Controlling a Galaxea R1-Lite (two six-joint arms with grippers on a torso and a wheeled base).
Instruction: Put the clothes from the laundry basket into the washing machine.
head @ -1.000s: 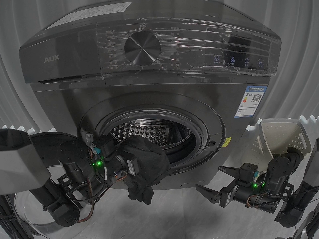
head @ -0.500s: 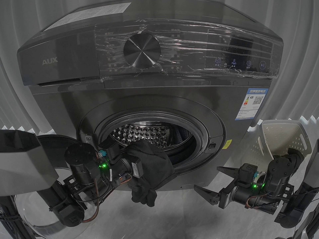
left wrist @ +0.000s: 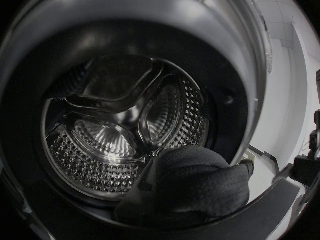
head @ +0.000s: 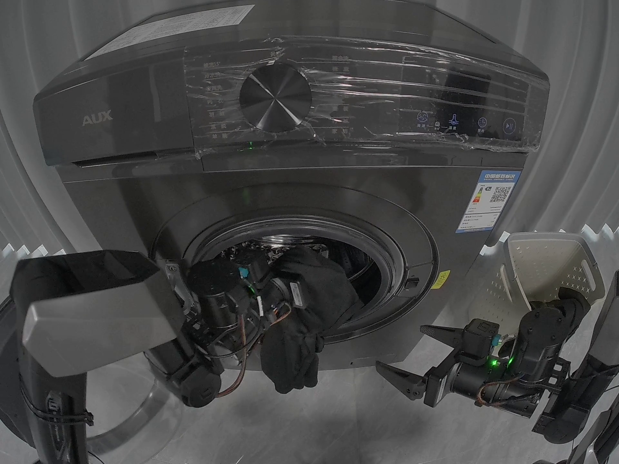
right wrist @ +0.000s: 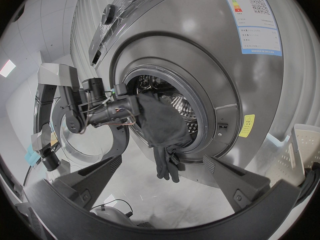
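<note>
Left wrist view: black knit garment [left wrist: 196, 180] bunched at lip of perforated steel drum [left wrist: 100, 140]. Head view: pinched in left gripper [head: 293, 291] at mouth of grey washing machine [head: 387, 188], tail dangling outside. Right gripper [head: 403, 349] spread, empty, before white perforated laundry basket [head: 554, 259].

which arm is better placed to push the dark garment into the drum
Left. The left gripper holds the dark garment at the drum mouth, part hanging outside. The right gripper is open, empty, beside the laundry basket.
</note>
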